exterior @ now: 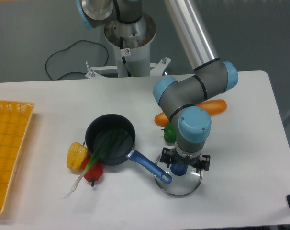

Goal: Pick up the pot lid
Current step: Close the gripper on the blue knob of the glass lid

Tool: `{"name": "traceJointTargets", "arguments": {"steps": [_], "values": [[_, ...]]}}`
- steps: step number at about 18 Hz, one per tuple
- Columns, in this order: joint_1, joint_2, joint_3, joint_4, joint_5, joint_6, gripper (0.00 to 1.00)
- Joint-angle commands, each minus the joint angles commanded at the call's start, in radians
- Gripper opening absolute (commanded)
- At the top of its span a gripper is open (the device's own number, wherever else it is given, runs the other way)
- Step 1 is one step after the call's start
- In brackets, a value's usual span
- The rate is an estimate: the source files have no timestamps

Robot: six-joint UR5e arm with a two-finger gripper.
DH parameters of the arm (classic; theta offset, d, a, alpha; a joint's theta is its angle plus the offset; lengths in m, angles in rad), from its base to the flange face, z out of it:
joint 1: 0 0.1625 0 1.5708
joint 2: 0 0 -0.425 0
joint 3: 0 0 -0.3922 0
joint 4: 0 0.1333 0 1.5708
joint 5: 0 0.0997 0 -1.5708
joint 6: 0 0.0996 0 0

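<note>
As arm reaches down over desk, fingers stand open, straddling blue knob from where I watch; contact, can't tell. Lid flat on desk, handle of pan crossing its rim. Leek sticks out of pan, yellow pepper just beside. Carrots farther off, behind arm.

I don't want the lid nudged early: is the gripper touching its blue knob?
Cannot tell. The fixed camera's view shows the open gripper and the blue knob close together in the picture, but this single angle does not settle the depth between them.
</note>
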Motion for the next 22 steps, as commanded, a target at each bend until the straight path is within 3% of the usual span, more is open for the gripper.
{"name": "traceJointTargets", "arguments": {"steps": [22], "values": [[0.0,-0.018,-0.011,0.0,0.003,-0.005,0.97]]}}
